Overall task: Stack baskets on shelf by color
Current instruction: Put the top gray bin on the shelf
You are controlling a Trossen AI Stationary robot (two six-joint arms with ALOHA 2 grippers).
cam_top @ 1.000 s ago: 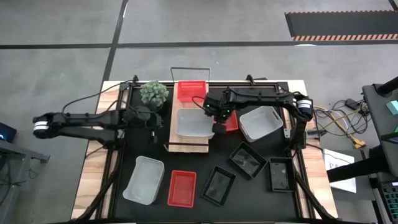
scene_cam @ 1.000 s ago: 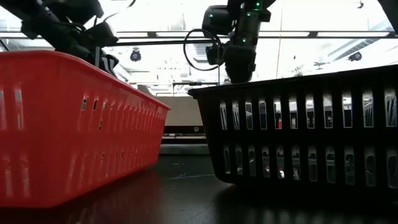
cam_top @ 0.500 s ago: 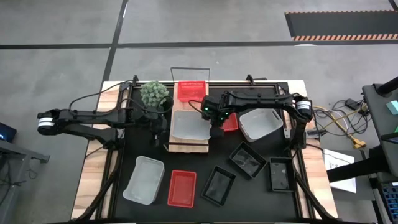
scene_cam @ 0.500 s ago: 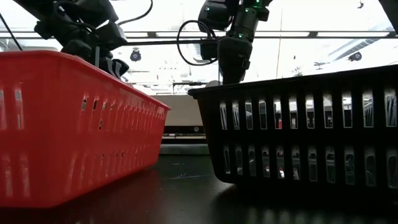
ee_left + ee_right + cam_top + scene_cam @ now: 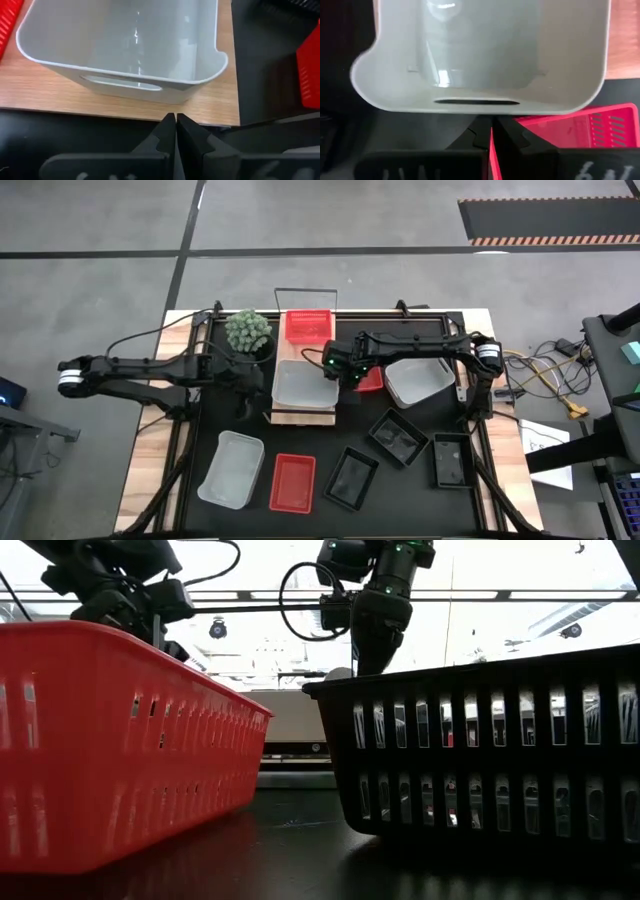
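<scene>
The green ball-shaped plant [image 5: 247, 329] stands in a dark pot near the far edge of the black counter [image 5: 255, 423]. Taking the plant as landmark: the grey floor [image 5: 100, 220] spreads beyond it and to both sides, crossed by dark lines. A dark mat with a striped edge [image 5: 545, 220] lies far off to its right, past the counter. Tangled cables with a yellow plug [image 5: 565, 395] lie right of the counter, beside white papers [image 5: 545, 442] on the floor.
</scene>
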